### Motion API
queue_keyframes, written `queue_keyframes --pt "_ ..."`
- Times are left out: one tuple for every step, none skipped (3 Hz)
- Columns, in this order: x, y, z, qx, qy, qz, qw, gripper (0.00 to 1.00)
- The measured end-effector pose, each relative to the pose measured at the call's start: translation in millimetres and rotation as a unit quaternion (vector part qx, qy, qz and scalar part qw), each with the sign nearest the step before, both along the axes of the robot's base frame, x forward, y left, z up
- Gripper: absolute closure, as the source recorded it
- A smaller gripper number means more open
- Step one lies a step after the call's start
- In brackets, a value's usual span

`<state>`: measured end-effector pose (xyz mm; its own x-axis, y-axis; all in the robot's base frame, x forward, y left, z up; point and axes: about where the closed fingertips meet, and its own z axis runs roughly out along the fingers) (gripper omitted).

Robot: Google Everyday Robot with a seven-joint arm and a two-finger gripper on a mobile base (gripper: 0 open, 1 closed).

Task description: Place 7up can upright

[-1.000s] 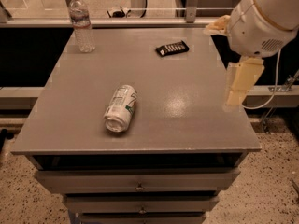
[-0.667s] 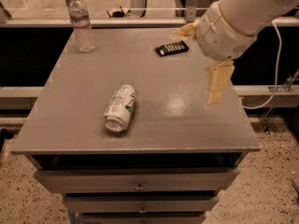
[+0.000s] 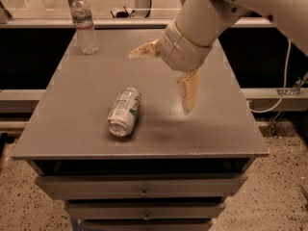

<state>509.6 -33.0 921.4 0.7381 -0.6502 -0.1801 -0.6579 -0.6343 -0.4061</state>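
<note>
The 7up can (image 3: 124, 111) lies on its side on the grey table (image 3: 72, 124), left of centre, with its silver end toward the front edge. My gripper (image 3: 161, 78) hovers above the table to the right of the can and is open. One cream finger (image 3: 144, 50) points left and the other finger (image 3: 188, 90) points down. Both are apart from the can and hold nothing.
A clear plastic water bottle (image 3: 83, 24) stands upright at the table's back left corner. The table tops a drawer cabinet (image 3: 144, 191). My white arm (image 3: 231, 4) reaches in from the upper right. A cable (image 3: 284, 71) hangs at the right.
My gripper and arm have moved left across the table, from the right edge toward the can. The arm now covers the small dark object at the back. The can has not moved.
</note>
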Motion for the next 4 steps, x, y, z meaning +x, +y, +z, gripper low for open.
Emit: queue_keyframes --pt "-0.2 33.3 -16.3 -0.028 -0.017 0.083 0.996 0.0" --pt "0.2 59.7 -30.3 -0.055 -0.038 0.142 0.9876 0.0" --pt "4.2 78.6 -44.6 -0.082 -0.062 0.185 0.9774 0.0" --pt "16.8 87.0 -57.0 -0.112 -0.083 0.214 0.9668 0.0"
